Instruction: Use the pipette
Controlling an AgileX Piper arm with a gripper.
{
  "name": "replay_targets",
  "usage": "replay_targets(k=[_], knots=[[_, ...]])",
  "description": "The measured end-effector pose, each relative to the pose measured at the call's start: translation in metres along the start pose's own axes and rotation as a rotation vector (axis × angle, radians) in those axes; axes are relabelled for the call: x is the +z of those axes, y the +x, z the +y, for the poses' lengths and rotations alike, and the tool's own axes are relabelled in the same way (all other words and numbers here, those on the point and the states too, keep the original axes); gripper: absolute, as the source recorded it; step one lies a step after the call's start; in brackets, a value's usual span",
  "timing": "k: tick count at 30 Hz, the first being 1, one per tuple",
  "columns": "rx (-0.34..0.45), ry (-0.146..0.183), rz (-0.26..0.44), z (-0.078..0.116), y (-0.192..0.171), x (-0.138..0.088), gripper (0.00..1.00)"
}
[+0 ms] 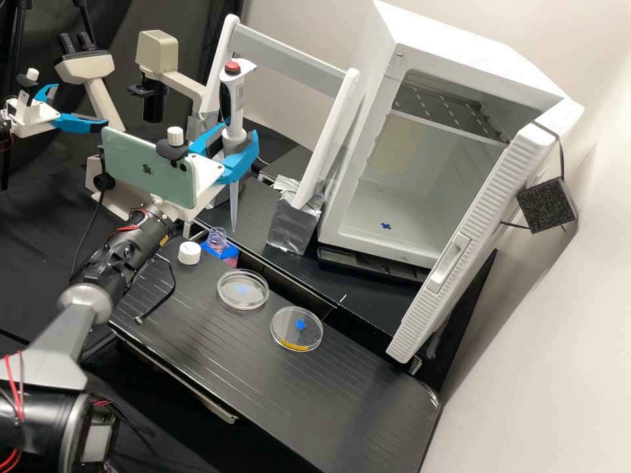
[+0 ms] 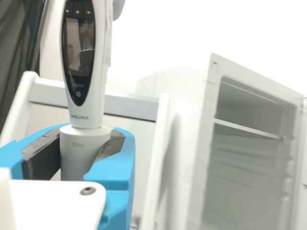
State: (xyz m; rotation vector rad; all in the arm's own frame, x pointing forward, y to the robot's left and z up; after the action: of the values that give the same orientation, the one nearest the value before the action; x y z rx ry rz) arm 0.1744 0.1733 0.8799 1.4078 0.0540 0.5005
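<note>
Through my feed, gripper (image 1: 238,136) clamped round the upright pipette (image 1: 237,98), tip down near the open bottle (image 1: 217,240), cap (image 1: 189,253) beside it on the bench (image 1: 197,315).

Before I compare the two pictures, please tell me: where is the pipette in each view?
High view: the pipette is upright in the gripper, left of and above the picture's centre.
Wrist view: between the blue fingers, its dark display facing the camera.
Shared landmark: the open white cabinet, behind the pipette.
</note>
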Motion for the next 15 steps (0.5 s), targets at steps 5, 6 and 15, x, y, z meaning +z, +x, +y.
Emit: replay_targets(k=[5, 6, 15], knots=[[-0.040, -0.025, -0.063, -0.004, -0.007, 0.025, 0.00], [-0.049, -0.023, -0.080, -0.004, -0.009, 0.031, 0.00], [0.015, 0.038, -0.133, 0.015, -0.027, 0.049, 0.00]])
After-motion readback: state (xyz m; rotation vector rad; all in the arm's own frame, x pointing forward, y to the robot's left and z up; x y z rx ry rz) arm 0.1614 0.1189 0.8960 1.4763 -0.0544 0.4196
